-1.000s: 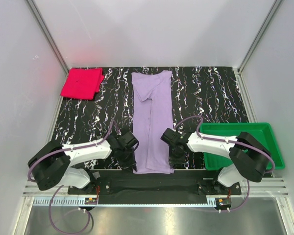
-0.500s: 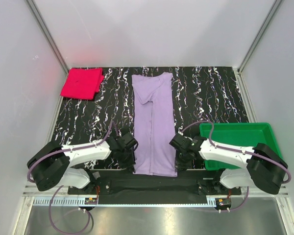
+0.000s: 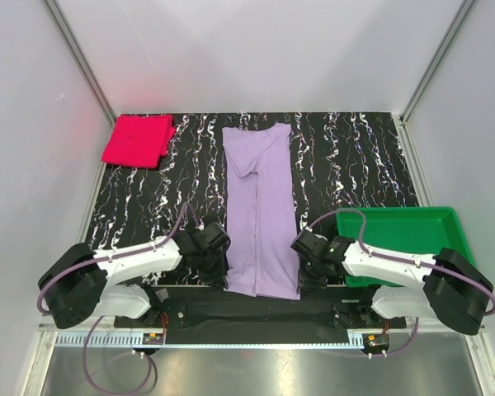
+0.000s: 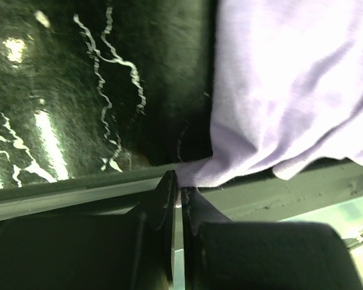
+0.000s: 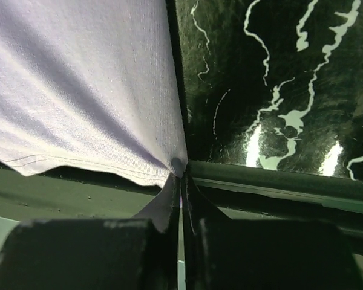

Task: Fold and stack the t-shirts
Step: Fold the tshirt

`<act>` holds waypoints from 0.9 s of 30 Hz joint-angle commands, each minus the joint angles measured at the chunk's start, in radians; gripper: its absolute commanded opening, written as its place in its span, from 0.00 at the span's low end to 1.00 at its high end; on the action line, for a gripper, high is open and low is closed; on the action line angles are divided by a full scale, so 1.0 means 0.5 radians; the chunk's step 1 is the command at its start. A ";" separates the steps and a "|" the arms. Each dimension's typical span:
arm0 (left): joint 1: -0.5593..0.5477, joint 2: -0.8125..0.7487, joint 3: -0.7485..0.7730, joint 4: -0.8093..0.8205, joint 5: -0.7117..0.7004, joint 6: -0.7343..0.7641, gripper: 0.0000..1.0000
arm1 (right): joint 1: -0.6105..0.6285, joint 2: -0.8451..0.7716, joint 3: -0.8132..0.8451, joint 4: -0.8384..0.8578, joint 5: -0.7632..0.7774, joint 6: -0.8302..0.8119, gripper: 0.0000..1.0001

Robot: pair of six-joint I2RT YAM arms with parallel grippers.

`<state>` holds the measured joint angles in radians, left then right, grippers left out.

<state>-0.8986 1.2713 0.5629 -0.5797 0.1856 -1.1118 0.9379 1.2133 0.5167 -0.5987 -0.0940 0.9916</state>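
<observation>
The left gripper [image 4: 179,184] is pinched closed on the near left corner of the purple shirt [image 4: 290,90]. The right gripper [image 5: 181,178] is closed the same way on its near right corner. Seen from above, the shirt lies as a long strip from 6 toward 12 o'clock down the middle of the table [image 3: 346,157]. The folded pink shirt [image 3: 138,140] sits at the 10 o'clock corner, well apart. A green tray [image 3: 412,231] sits at 4 o'clock.
</observation>
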 commanded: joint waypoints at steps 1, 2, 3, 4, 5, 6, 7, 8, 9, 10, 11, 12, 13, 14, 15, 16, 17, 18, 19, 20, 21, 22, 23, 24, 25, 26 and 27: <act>-0.016 -0.149 0.095 -0.055 -0.031 0.094 0.00 | 0.017 -0.046 0.095 -0.167 0.090 -0.004 0.00; -0.025 -0.174 0.129 -0.077 -0.034 0.101 0.00 | 0.020 -0.076 0.162 -0.195 0.111 -0.004 0.00; -0.031 -0.217 0.150 -0.104 -0.058 0.107 0.00 | 0.011 -0.083 0.200 -0.226 0.154 -0.023 0.00; -0.034 -0.238 0.169 -0.162 -0.073 0.113 0.00 | 0.002 -0.086 0.239 -0.256 0.163 -0.032 0.00; -0.034 -0.257 0.208 -0.187 -0.083 0.116 0.00 | -0.007 -0.086 0.316 -0.324 0.167 -0.044 0.00; -0.034 -0.281 0.224 -0.218 -0.089 0.122 0.00 | -0.013 -0.080 0.356 -0.352 0.176 -0.066 0.00; -0.034 -0.288 0.245 -0.227 -0.086 0.122 0.00 | -0.035 -0.080 0.393 -0.416 0.176 -0.075 0.00; -0.034 -0.294 0.264 -0.233 -0.083 0.122 0.00 | -0.053 -0.077 0.463 -0.444 0.179 -0.090 0.00; -0.034 -0.288 0.310 -0.252 -0.080 0.116 0.00 | -0.081 -0.077 0.488 -0.459 0.176 -0.133 0.00; -0.034 -0.278 0.337 -0.255 -0.065 0.119 0.01 | -0.133 -0.083 0.516 -0.468 0.179 -0.158 0.00; -0.031 -0.263 0.368 -0.267 -0.086 0.122 0.02 | -0.182 -0.080 0.558 -0.471 0.176 -0.188 0.00; -0.031 -0.254 0.469 -0.298 -0.125 0.128 0.03 | -0.231 -0.070 0.580 -0.472 0.148 -0.258 0.00; -0.028 -0.239 0.518 -0.368 -0.162 0.140 0.04 | -0.283 -0.058 0.605 -0.502 0.136 -0.302 0.00; -0.007 -0.193 0.576 -0.399 -0.193 0.159 0.06 | -0.402 -0.031 0.657 -0.511 0.133 -0.351 0.00; 0.011 -0.168 0.629 -0.430 -0.242 0.180 0.07 | -0.446 -0.015 0.684 -0.514 0.121 -0.451 0.00; 0.042 -0.138 0.720 -0.475 -0.261 0.229 0.07 | -0.498 -0.006 0.712 -0.505 0.105 -0.498 0.00; 0.124 -0.077 0.758 -0.485 -0.246 0.257 0.07 | -0.583 0.034 0.773 -0.502 0.087 -0.580 0.00; 0.177 -0.036 0.788 -0.479 -0.230 0.290 0.07 | -0.624 0.064 0.816 -0.499 0.050 -0.624 0.00; 0.226 -0.003 0.865 -0.476 -0.209 0.352 0.07 | -0.654 0.104 0.868 -0.511 0.038 -0.667 0.00; 0.324 0.074 0.899 -0.476 -0.187 0.383 0.07 | -0.679 0.190 0.978 -0.521 0.038 -0.749 0.00; 0.370 0.114 0.948 -0.476 -0.187 0.413 0.07 | -0.731 0.239 1.031 -0.521 0.023 -0.786 0.00; 0.456 0.157 1.036 -0.473 -0.184 0.483 0.06 | -0.762 0.291 1.080 -0.505 0.007 -0.826 0.00; 0.499 0.212 1.089 -0.473 -0.178 0.514 0.06 | -0.798 0.386 1.165 -0.490 -0.008 -0.887 0.00; 0.542 0.307 1.138 -0.476 -0.169 0.551 0.06 | -0.854 0.441 1.209 -0.472 -0.039 -0.918 0.00; 0.612 0.368 1.181 -0.482 -0.163 0.612 0.06 | -0.887 0.497 1.258 -0.462 -0.033 -0.952 0.00; 0.652 0.418 1.266 -0.479 -0.111 0.640 0.06 | -0.912 0.610 1.359 -0.450 -0.033 -1.013 0.00; 0.683 0.524 1.304 -0.461 -0.083 0.698 0.06 | -0.934 0.671 1.411 -0.444 -0.045 -1.041 0.00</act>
<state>-0.6010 1.4570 1.1290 -0.8154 0.1120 -0.8711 0.5064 1.4696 1.1271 -0.8436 -0.0921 0.5858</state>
